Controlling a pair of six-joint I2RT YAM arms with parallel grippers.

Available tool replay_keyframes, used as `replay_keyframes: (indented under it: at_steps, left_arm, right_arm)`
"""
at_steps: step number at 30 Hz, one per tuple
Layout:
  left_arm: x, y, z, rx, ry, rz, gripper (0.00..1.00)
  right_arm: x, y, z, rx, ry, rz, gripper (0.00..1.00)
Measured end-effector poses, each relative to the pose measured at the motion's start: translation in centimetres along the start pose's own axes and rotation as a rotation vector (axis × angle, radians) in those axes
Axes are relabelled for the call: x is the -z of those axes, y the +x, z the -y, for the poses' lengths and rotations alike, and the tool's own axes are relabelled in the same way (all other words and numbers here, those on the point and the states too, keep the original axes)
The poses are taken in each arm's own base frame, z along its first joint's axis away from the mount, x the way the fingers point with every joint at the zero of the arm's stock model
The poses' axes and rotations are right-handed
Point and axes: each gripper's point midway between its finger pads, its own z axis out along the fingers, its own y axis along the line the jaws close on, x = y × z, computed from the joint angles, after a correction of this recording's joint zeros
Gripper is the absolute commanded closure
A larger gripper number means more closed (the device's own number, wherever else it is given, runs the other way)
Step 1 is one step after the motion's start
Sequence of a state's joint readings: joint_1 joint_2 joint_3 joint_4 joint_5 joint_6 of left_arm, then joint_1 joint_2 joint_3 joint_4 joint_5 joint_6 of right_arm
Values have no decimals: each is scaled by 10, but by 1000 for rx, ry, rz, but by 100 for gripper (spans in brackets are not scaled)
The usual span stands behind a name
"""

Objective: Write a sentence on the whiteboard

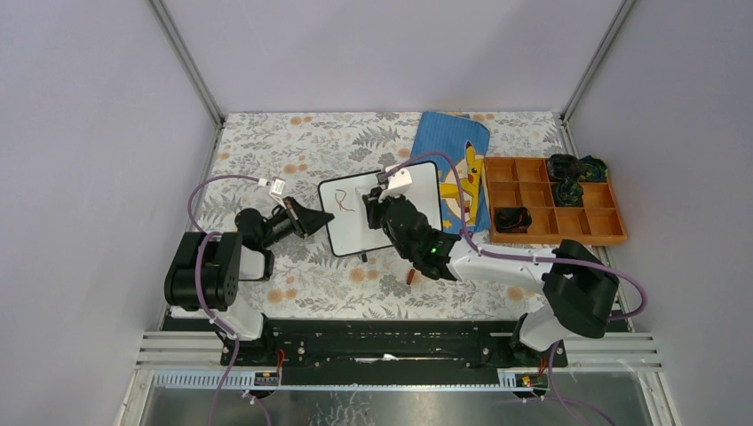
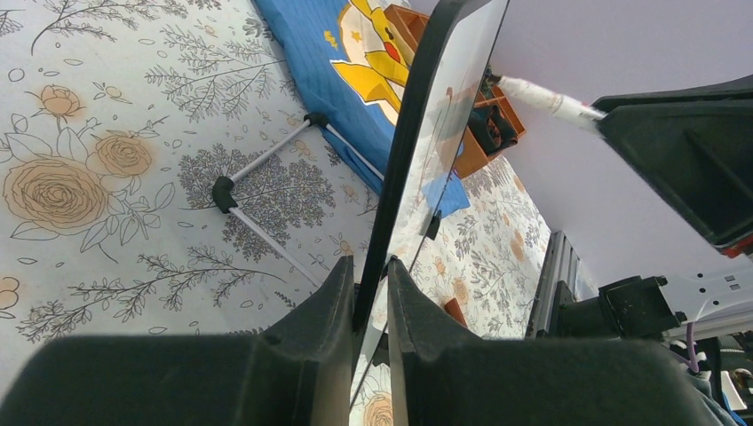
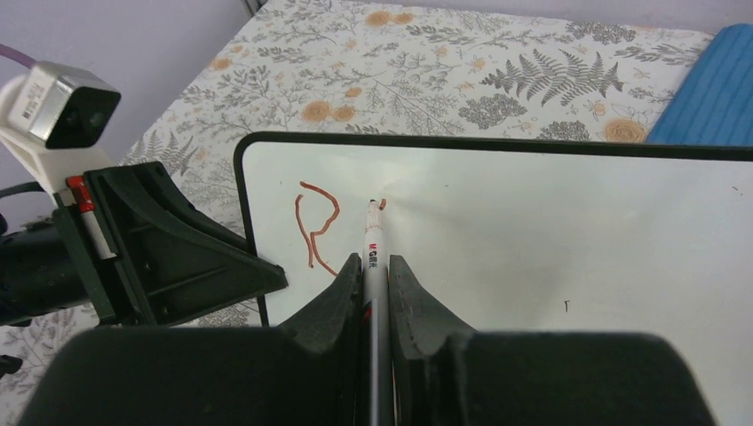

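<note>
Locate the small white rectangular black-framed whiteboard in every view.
Top external: white rectangular black-framed whiteboard at centre, between both arms.
Left wrist: whiteboard edge-on, rising from the left fingers.
Right wrist: whiteboard fills middle and right.
Shared landmark: blue cloth pouch.

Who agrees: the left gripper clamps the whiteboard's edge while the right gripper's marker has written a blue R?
Not blue: the R is red, as the right wrist view shows. The left gripper clamps the whiteboard by its edge, and the right gripper holds the marker.
</note>
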State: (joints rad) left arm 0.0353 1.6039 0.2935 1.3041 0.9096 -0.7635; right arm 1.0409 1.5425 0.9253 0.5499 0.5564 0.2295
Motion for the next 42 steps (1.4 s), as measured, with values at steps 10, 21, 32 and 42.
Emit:
replay_keyframes:
  at_steps: [10,21,32,42]
  left_arm:
    - [0,1,1,0,0,-4,100]
    - [0,1,0,-2,-1,-5,100]
    - [0,1,0,-4,-2,-6,100]
    - [0,1,0,-3,-3,-6,100]
  right_arm:
    - [5,0,1,-8,-10,-6,100]
    - [8,15,4,12,-10,-51,100]
    - [7,16,4,10,-9,-52,100]
    - [4,24,5,20,-4,-67,100]
